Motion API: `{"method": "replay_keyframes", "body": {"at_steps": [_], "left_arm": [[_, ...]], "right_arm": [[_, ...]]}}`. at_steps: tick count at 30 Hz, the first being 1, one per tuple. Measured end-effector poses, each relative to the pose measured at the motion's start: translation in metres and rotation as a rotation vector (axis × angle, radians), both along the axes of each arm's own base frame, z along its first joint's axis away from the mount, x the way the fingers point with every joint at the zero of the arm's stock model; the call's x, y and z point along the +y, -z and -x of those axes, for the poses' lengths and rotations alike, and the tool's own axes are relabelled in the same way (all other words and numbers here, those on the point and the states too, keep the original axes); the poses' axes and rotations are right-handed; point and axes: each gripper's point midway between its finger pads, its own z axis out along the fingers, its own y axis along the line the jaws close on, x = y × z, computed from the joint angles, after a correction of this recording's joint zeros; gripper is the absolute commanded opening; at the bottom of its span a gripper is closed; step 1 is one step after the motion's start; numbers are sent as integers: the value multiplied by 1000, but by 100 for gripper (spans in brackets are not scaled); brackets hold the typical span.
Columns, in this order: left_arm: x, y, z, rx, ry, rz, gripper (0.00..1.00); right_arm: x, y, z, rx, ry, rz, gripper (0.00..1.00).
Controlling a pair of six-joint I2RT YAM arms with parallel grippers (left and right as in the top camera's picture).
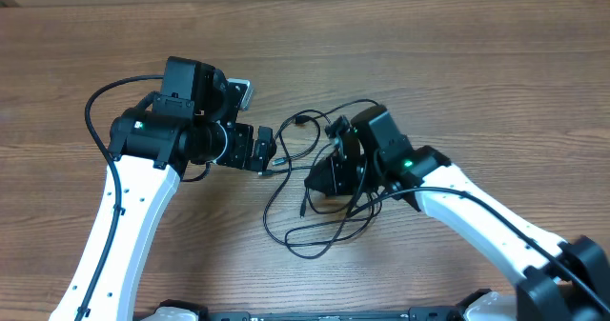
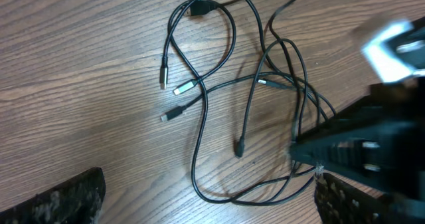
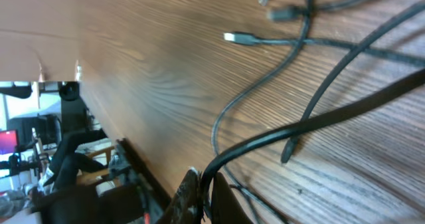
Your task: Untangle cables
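The cables (image 1: 298, 119) are thin black cords lying tangled in loose loops on the wooden table between my two grippers. In the left wrist view the cables (image 2: 199, 137) show several small plug ends with metal tips (image 2: 186, 87). My left gripper (image 1: 265, 151) is open and empty just left of the tangle, its jaws (image 2: 206, 204) spread wide over a cable loop. My right gripper (image 1: 319, 183) is shut on one cable strand (image 3: 319, 121), pinched between its fingertips (image 3: 204, 194). It also shows in the left wrist view (image 2: 312, 154), gripping at the right of the tangle.
The wooden table's far edge (image 3: 99, 104) shows in the right wrist view, with dark equipment beyond it. Thicker black wires run along both white arms (image 1: 95, 121).
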Motion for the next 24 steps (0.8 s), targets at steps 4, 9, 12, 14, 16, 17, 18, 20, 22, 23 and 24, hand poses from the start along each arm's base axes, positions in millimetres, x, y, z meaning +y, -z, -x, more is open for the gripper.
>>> {"method": "replay_keyframes", "body": {"at_steps": [4,9,12,14,16,17,18,20,22,23,24], "left_arm": [[0,0,0,0,0,0,100],[0,0,0,0,0,0,100],[0,0,0,0,0,0,100],[0,0,0,0,0,0,100],[0,0,0,0,0,0,100],[0,0,0,0,0,0,100],[0,0,0,0,0,0,100],[0,0,0,0,0,0,100],[0,0,0,1,0,0,100],[0,0,0,-1,0,0,100],[0,0,0,1,0,0,100]], "right_arm": [[-2,-46,-12,-99,17,-49,4],[-19,-109,-25,-246,79,-104,4],[-32,-144,-30,-322,121,-135,4],[-42,-169,-30,-375,145,-155,10],[-51,-187,-27,-418,168,-157,31],[-57,-192,-23,-421,187,-144,43],[-61,-194,-20,-423,195,-133,52],[-70,-181,-13,-371,220,-72,98],[-76,-161,-10,-303,236,-7,100],[-79,-148,-10,-260,241,32,100],[-80,-139,-11,-232,243,57,100]]}}
